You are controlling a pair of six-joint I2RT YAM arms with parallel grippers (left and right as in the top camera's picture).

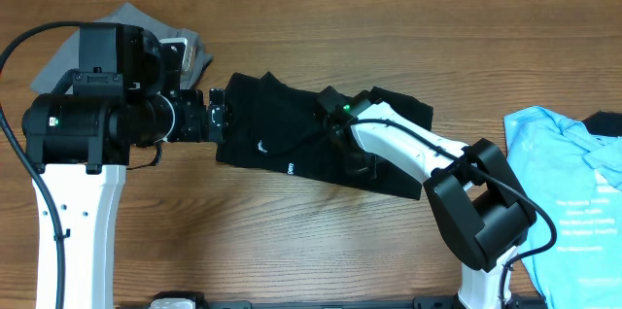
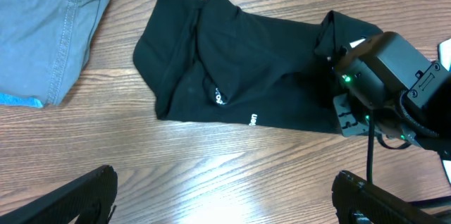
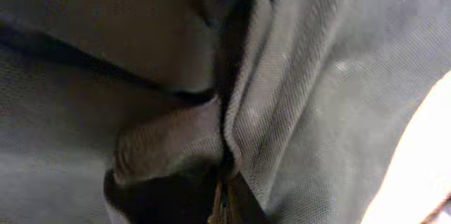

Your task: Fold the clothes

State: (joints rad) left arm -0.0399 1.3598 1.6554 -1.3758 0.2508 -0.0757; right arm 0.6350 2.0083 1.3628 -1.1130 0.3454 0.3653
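Trousers [image 1: 282, 139]: black, mid-table, lying in a short crumpled band that runs from the left gripper over to the right arm. Small white logos show near the lower edge [image 2: 218, 97].

Far left: grey shorts [image 1: 117, 27] at the table's [image 1: 311, 251] top-left corner, apart from the trousers and not in play.

Left gripper [image 1: 220, 120]: spread fully wide and holding nothing. It hovers just off the trousers' left end. In the wrist view both fingers [image 2: 77, 196] frame bare wood below the cloth.

Trousers, left part: layers overlap and two pointed flaps stick up along the top edge. Looks doubled over at least once, but loose and uneven, with the edges not lined up.

Right gripper [image 1: 335, 126]: down in the cloth at the right half, jaws closed tight. The wrist view is filled with dark fabric, and a ridge of it runs into the closed tips [image 3: 224, 203], so it reads as a pinch on the trousers. How many layers it has I can't tell.

Far right: light-blue T-shirt [image 1: 564, 202], well apart.

Progress call: partway. The length is already reduced, but the bundle is rumpled and wider than a finished fold. Left to do, probably: bring the pinched right end over toward the left, then flatten and square it up.
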